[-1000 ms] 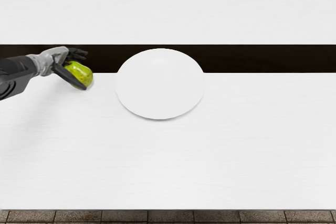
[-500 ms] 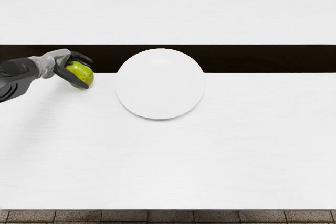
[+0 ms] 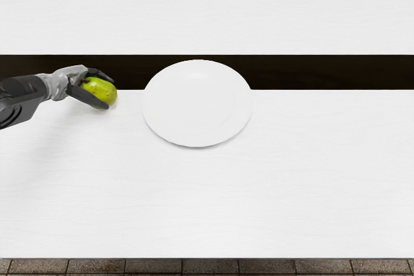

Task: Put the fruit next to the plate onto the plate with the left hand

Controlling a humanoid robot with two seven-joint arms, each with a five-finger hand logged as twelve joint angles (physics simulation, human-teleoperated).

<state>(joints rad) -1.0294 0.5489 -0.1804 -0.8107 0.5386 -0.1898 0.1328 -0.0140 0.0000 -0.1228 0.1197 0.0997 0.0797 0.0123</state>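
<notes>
A: At the far left of the bench (image 3: 272, 185), the left hand (image 3: 83, 85) is clasping the green fruit (image 3: 101, 90), fingers (image 3: 92, 99) curling around it.
B: Probably gripping snugly for the carry. The fruit is waiting left of the plate (image 3: 196, 103), apart from it.

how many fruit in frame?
1: a green fruit gripped in the left hand, left of the plate near the table's far edge. Nothing in view could hide another.
</notes>
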